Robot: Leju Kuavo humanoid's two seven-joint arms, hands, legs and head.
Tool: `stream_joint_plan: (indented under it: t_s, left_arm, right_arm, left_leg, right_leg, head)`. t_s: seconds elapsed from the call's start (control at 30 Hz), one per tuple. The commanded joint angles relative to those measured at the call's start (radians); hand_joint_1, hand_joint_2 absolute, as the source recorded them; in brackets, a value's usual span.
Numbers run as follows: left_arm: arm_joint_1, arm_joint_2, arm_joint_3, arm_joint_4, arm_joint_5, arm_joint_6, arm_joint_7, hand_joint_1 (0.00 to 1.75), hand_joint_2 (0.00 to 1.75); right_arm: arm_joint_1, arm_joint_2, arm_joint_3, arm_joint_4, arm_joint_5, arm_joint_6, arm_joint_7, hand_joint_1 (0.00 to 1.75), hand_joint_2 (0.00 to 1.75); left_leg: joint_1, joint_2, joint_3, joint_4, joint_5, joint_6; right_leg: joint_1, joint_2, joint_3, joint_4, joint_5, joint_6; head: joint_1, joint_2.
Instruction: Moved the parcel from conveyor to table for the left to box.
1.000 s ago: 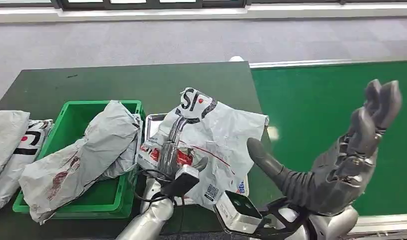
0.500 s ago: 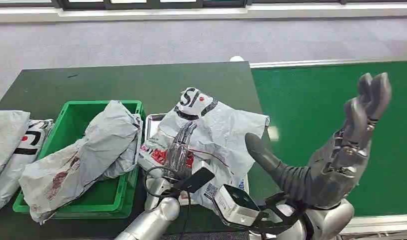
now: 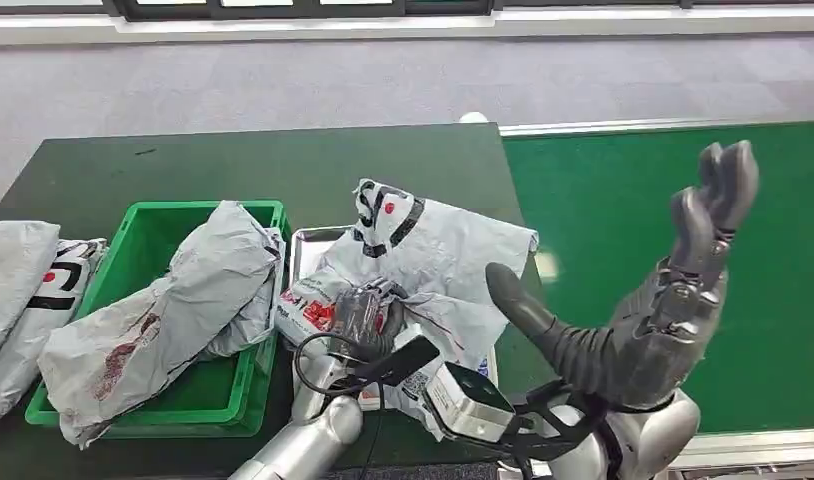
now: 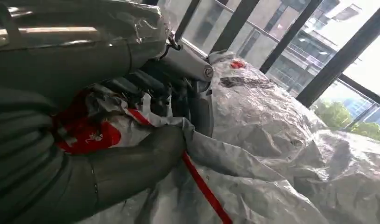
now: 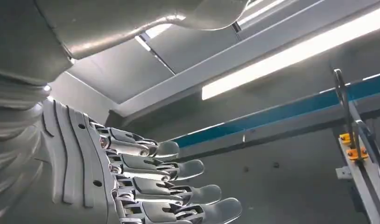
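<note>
Gripping the parcel [image 3: 423, 265] at frame centre on the tray [image 3: 305, 243]: left hand [image 3: 366, 312] clenched on it (black lettering, red logo, unreadable). Right hand [image 3: 673, 290] raised, released.

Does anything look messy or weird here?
Yes. The grey parcel in the green bin is too big: it bulges over the rim and hangs out the front. The white parcel spills past its metal tray, crumpled where the left robot hand grips it.

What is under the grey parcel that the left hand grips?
Under the parcel lies a metal tray on the table. The left hand grips the parcel. Most of the tray is covered.
</note>
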Motion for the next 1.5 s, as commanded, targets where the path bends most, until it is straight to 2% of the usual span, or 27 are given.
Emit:
stream_joint_plan:
  t_s: [0.03, 0.43, 0.5, 0.6, 0.67, 0.73, 0.77, 0.87, 1.0, 1.07, 1.17, 1.33, 1.5]
  left_arm:
    - [-0.015, 0.000, 0.026, 0.017, -0.080, 0.024, 0.039, 1.75, 1.75]
    - [-0.015, 0.000, 0.026, 0.017, -0.080, 0.024, 0.039, 1.75, 1.75]
    - [0.089, -0.003, 0.153, -0.232, -0.127, 0.024, -0.065, 1.75, 1.75]
    - [0.210, -0.003, 0.236, -0.562, 0.062, 0.024, -0.315, 1.75, 1.75]
    - [0.293, -0.003, 0.200, -0.865, 0.112, 0.024, -0.316, 1.75, 1.75]
    - [0.324, -0.002, 0.185, -1.034, 0.164, 0.024, -0.316, 1.75, 1.75]
    - [0.360, 0.008, 0.171, -1.192, 0.211, 0.024, -0.316, 1.75, 1.75]
    - [0.400, 0.022, 0.155, -1.395, 0.302, 0.024, -0.316, 1.75, 1.75]
    - [0.428, 0.024, 0.150, -1.426, 0.319, 0.024, -0.316, 1.75, 1.75]
    - [0.404, 0.013, 0.152, -1.364, 0.315, 0.024, -0.316, 1.75, 1.75]
    - [0.408, 0.004, 0.144, -1.378, 0.305, 0.024, -0.316, 1.75, 1.75]
    - [0.408, 0.004, 0.144, -1.378, 0.305, 0.024, -0.316, 1.75, 1.75]
    - [0.442, -0.003, 0.149, -1.473, 0.327, 0.024, -0.316, 1.75, 1.75]
  right_arm:
    - [-0.026, 0.016, -0.030, 0.048, 0.000, 0.001, 0.015, 0.00, 1.75]
    - [-0.026, 0.016, -0.030, 0.048, 0.000, 0.001, 0.015, 0.00, 1.75]
    - [-0.021, 0.020, -0.034, 0.036, 0.000, 0.001, 0.010, 0.00, 1.75]
    - [-0.025, 0.024, -0.033, 0.026, 0.000, 0.001, 0.008, 0.00, 1.75]
    - [-0.036, 0.026, -0.029, 0.022, 0.000, 0.001, 0.014, 0.00, 1.75]
    - [-0.047, 0.025, -0.025, 0.023, 0.000, 0.001, 0.020, 0.00, 1.75]
    - [-0.060, 0.023, -0.021, 0.025, 0.000, 0.001, 0.027, 0.00, 1.75]
    - [-0.073, 0.015, -0.012, 0.025, 0.000, 0.001, 0.038, 0.00, 1.75]
    - [-0.064, 0.015, -0.024, 0.012, 0.000, 0.001, 0.031, 0.00, 1.75]
    - [-0.051, 0.021, -0.026, 0.005, 0.000, 0.001, 0.022, 0.00, 1.75]
    - [-0.043, 0.027, -0.031, -0.005, 0.000, 0.001, 0.009, 0.00, 1.75]
    - [-0.043, 0.027, -0.031, -0.005, 0.000, 0.001, 0.009, 0.00, 1.75]
    - [-0.039, 0.032, -0.024, -0.004, 0.000, 0.001, 0.006, 0.00, 1.75]
  left_leg:
    - [0.000, 0.000, 0.002, -0.001, 0.000, -0.001]
    - [0.000, 0.001, 0.002, -0.001, 0.000, -0.001]
    - [0.000, 0.001, 0.001, -0.001, 0.000, -0.001]
    - [0.000, 0.003, 0.000, 0.000, -0.001, -0.001]
    - [0.000, 0.004, 0.000, 0.000, -0.001, -0.001]
    - [0.000, 0.005, 0.001, 0.000, -0.002, -0.002]
    - [0.000, 0.005, -0.001, 0.001, -0.002, -0.001]
    - [0.000, 0.008, 0.000, 0.001, -0.003, -0.002]
    - [0.000, 0.009, 0.003, -0.002, -0.003, -0.001]
    - [0.000, 0.006, 0.004, -0.003, -0.003, -0.001]
    - [0.000, 0.000, 0.000, -0.001, -0.001, 0.000]
    - [-0.001, 0.000, 0.001, -0.002, -0.001, 0.000]
    - [-0.001, 0.001, 0.001, -0.001, -0.002, 0.000]
  right_leg:
    - [0.000, 0.002, 0.002, -0.001, 0.000, 0.001]
    - [0.000, 0.002, 0.001, -0.001, 0.000, 0.001]
    - [0.000, 0.002, 0.001, -0.001, 0.000, 0.001]
    - [0.000, 0.004, -0.001, 0.000, 0.000, 0.001]
    - [0.000, 0.005, -0.001, 0.000, 0.000, 0.001]
    - [0.000, 0.007, -0.001, 0.000, 0.000, 0.001]
    - [0.000, 0.007, -0.003, 0.001, 0.000, 0.001]
    - [0.000, 0.010, -0.002, 0.001, -0.001, 0.001]
    - [0.001, 0.011, 0.001, -0.002, 0.000, 0.001]
    - [0.001, 0.008, 0.003, -0.003, -0.001, 0.002]
    - [0.001, 0.001, 0.001, -0.001, -0.002, 0.001]
    - [0.001, 0.001, 0.002, -0.001, -0.002, 0.002]
    - [0.001, 0.002, 0.002, -0.001, -0.001, 0.002]
  head:
    - [0.000, 0.000]
    - [0.000, 0.000]
    - [0.000, 0.000]
    - [0.000, 0.000]
    - [0.000, 0.000]
    - [0.000, 0.000]
    - [0.000, 0.000]
    - [0.000, 0.000]
    - [0.000, 0.000]
    - [0.000, 0.000]
    - [0.000, 0.000]
    - [0.000, 0.000]
    - [0.000, 0.000]
